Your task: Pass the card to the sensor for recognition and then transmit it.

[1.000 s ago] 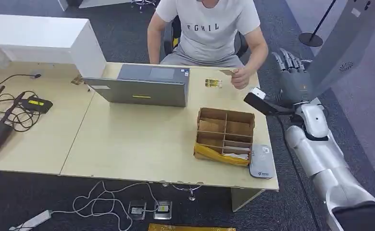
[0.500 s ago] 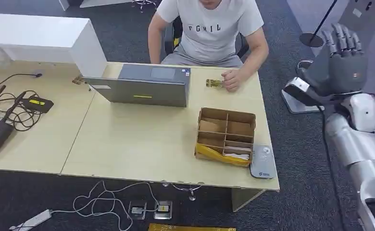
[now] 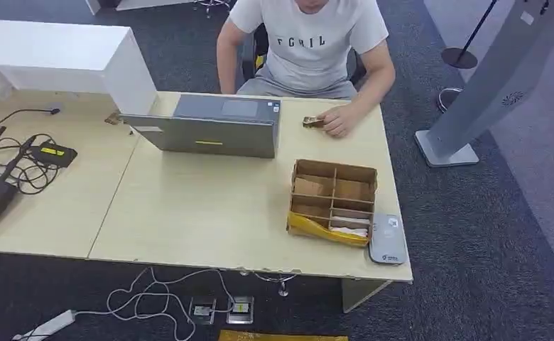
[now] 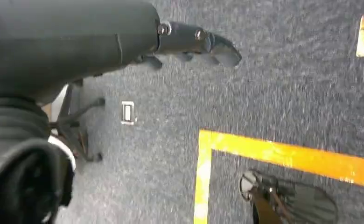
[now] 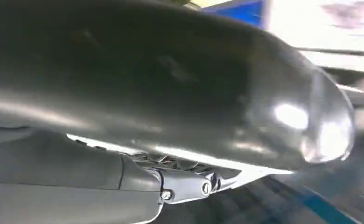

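A person sits at the far side of the table, one hand [image 3: 339,121] resting on small cards [image 3: 312,122] that lie on the tabletop. The grey card sensor [image 3: 387,239] lies flat at the table's near right corner. In the left wrist view my left hand [image 4: 189,44] hangs over grey carpet with its fingers stretched out and nothing in them. The right wrist view is blurred; my right hand [image 5: 185,184] sits under a dark shiny curved surface, fingers extended, holding nothing.
A compartmented cardboard box [image 3: 333,200] stands beside the sensor. A grey laptop [image 3: 210,126] lies at the table's back, a white box [image 3: 61,57] at back left, black devices and cables [image 3: 18,163] far left. A grey slanted stand [image 3: 473,92] rises right of the table.
My right arm, raised with an open hand beside the table, has swung up and out of the head view. The person lowered the card to the table by the other cards.
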